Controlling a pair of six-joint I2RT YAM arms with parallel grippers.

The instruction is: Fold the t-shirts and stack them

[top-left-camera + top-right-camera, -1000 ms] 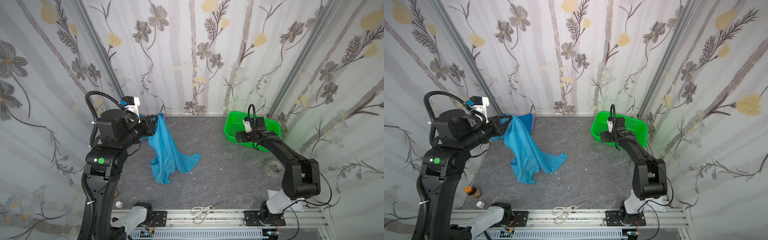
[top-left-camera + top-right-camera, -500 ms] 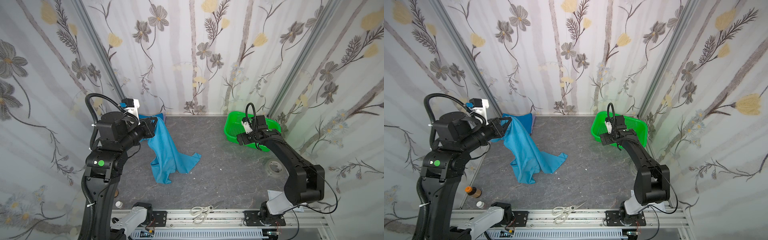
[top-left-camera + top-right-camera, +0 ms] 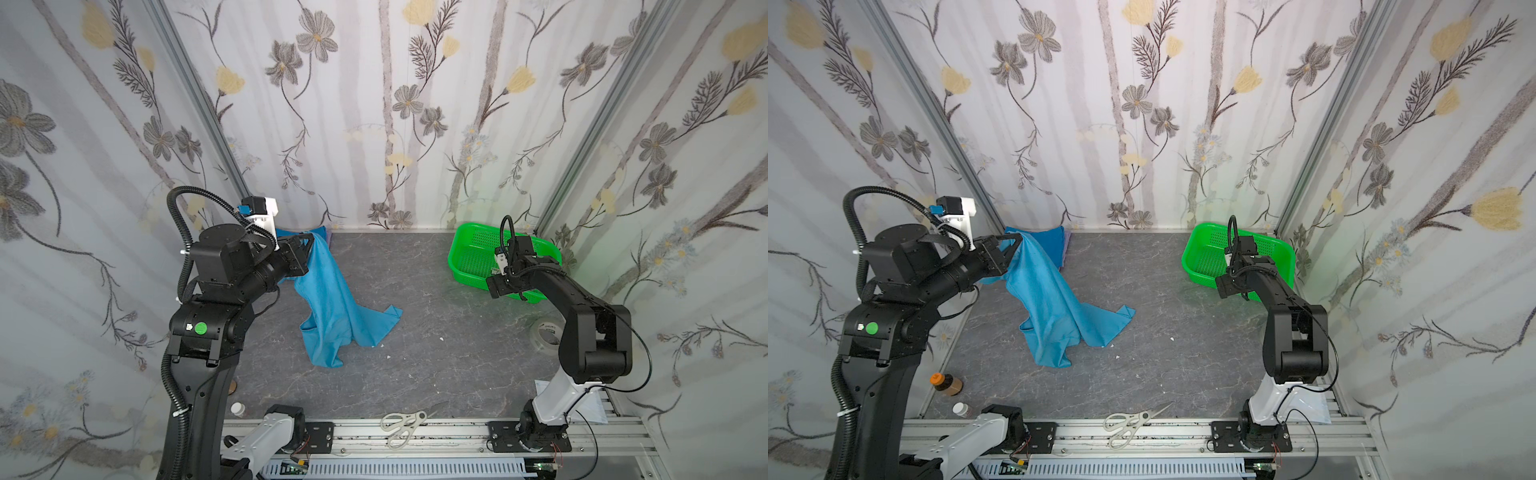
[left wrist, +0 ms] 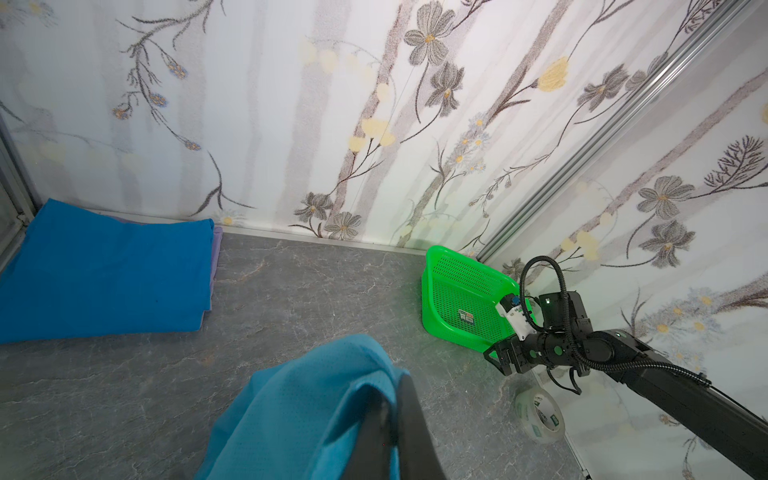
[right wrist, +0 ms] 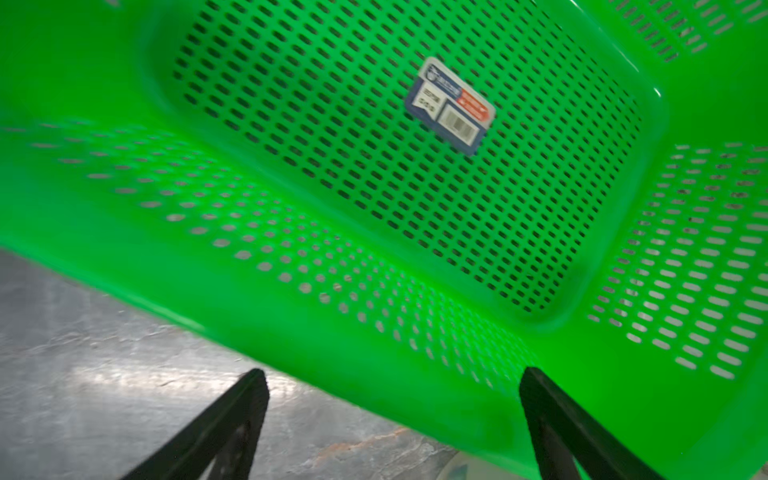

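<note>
Left claw [image 3: 309, 243] pinches shirt [image 3: 337, 308], raised for spreading flat.
Right claw [image 5: 392, 375], spread and empty, is at the green basket's rim.

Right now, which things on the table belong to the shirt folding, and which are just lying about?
Job: light blue t-shirt, hanging from the left jaws; folded royal blue t-shirt on a lilac t-shirt in the far left corner.
Lying about: empty green basket; scissors; tape roll; brown bottle; white-capped bottle.

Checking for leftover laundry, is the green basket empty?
Empty. The green basket shows only its bare perforated floor and a barcode sticker in the right wrist view.
</note>
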